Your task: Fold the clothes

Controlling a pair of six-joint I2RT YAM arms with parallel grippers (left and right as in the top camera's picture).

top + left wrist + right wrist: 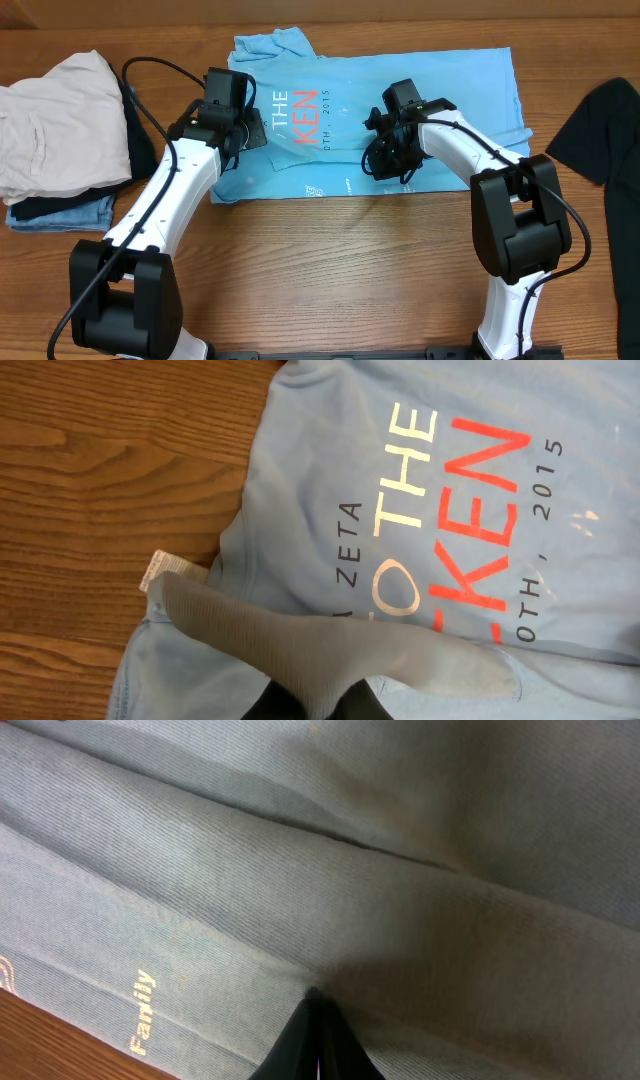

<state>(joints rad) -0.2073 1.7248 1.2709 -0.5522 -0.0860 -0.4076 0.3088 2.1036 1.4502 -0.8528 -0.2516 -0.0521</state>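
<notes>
The clothes, a sky-blue T-shirt with white and red-orange lettering, lie spread across the far middle of the table. My left gripper is at the shirt's left edge. In the left wrist view its black fingers are shut on a raised fold of the blue cloth, next to a small white label. My right gripper sits on the shirt's middle. In the right wrist view its tips are shut on the cloth, and creases run up to them.
A cream-beige garment lies heaped at the far left on top of folded blue and dark cloth. A black garment lies at the right edge. Bare wooden table stretches in front of the shirt.
</notes>
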